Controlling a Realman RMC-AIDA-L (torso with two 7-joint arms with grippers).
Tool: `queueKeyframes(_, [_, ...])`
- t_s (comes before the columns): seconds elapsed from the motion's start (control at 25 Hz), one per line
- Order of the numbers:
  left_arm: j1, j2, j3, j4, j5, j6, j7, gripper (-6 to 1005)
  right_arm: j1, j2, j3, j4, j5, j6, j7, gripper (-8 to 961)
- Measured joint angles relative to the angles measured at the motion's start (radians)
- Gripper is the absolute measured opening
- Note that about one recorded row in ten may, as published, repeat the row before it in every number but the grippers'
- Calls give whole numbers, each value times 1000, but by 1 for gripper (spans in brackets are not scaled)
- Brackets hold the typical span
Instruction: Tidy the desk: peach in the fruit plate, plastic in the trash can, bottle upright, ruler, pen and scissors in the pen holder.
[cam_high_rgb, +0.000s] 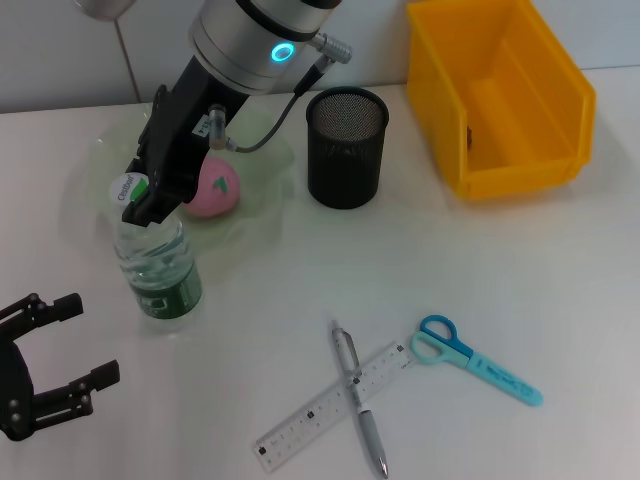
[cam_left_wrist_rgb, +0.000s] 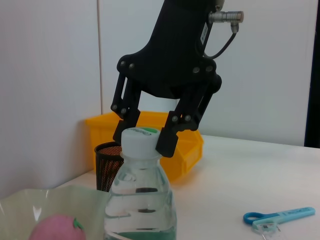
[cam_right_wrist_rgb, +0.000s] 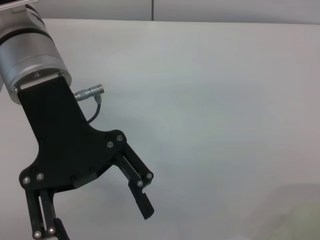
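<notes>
While the bottle (cam_high_rgb: 158, 265) stands upright, right gripper (cam_left_wrist_rgb: 145, 136) fingers closed on its cap, left gripper (cam_high_rgb: 75, 340) fingers spread, empty.

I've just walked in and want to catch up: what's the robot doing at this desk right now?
The right gripper is closed on the cap of the bottle, which stands upright on the desk beside the plate. The peach is already in the plate. The left gripper hangs open nearby, holding nothing. The pen, ruler and scissors lie on the desk, not yet in the pen holder.
</notes>
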Motion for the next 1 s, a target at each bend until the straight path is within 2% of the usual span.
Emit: queueKeyframes(1.0, [-15,-5,0,0,-2,-5,0,825,5,1,-11,1,-6,-3,6,436])
